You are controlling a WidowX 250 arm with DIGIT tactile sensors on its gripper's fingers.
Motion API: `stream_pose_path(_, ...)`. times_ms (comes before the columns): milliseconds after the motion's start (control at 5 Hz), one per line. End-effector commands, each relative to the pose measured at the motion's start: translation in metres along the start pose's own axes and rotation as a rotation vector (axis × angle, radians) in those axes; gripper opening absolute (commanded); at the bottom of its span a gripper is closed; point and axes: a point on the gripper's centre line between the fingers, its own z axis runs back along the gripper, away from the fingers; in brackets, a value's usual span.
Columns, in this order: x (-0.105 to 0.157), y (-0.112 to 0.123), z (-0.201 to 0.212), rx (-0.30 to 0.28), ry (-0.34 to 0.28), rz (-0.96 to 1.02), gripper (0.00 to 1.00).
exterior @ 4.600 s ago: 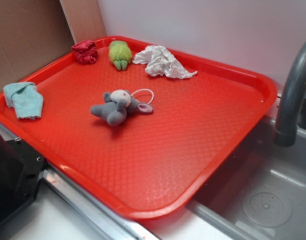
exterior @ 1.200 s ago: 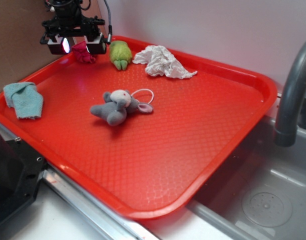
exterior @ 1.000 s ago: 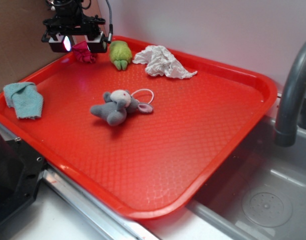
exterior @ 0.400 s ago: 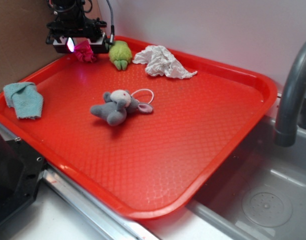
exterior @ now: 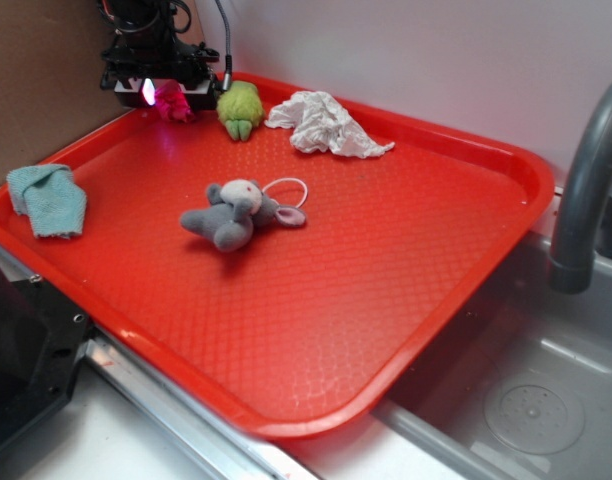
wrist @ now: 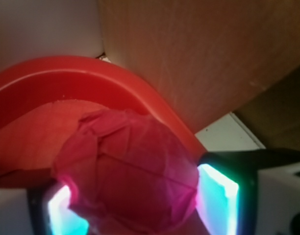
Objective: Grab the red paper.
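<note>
Paper [exterior: 170, 100] sits in the tray's [exterior: 406, 260] far-left corner, beside the green toy [exterior: 240, 108]. Since a second ago your end effector [exterior: 168, 92] has dropped onto it; the wrist view shows the paper [wrist: 128, 169] between both lit pads, which touch its sides. Firm grip unconfirmed. Pad tips are cut off.

The red tray [exterior: 406, 290] is viewed obliquely from above; its far corner with the red paper [wrist: 130, 171] is seen close-up from the wrist.
</note>
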Motion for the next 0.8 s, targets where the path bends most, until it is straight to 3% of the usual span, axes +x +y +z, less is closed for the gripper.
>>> stream_pose_path(0, -0.006, 0.006, -0.001, -0.010, -0.005, -0.003, 0.00)
stream_pose_path(400, -0.012, 0.005, 0.014, -0.020, 0.007, 0.004, 0.00)
stream_pose_path(600, -0.030, -0.011, 0.075, -0.109, 0.056, -0.041, 0.00)
